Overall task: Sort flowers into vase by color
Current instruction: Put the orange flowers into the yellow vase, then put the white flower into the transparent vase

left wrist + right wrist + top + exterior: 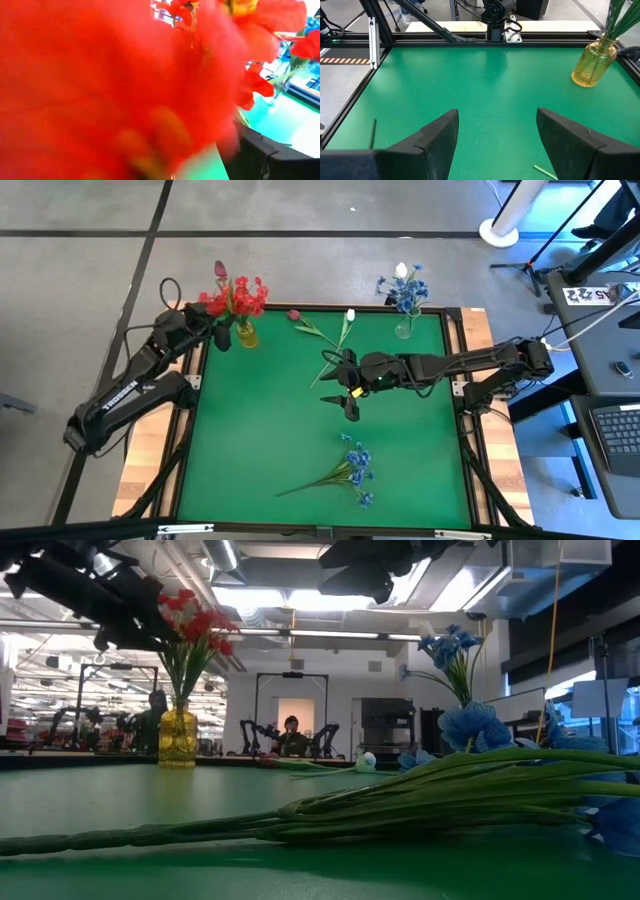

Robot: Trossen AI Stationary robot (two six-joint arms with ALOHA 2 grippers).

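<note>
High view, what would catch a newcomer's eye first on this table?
First the red flowers in the yellow vase at the green mat's far left corner, with the left hand right beside them, open. Next the blue flowers lying flat near the front edge. The right hand hovers open mid-table beside two loose tulips.

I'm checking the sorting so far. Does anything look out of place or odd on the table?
Nothing is spilled or broken. Three flowers are unsorted: a blue bunch lies flat near the front edge, and a red tulip and white tulip lie between the upright yellow vase and clear vase.
</note>
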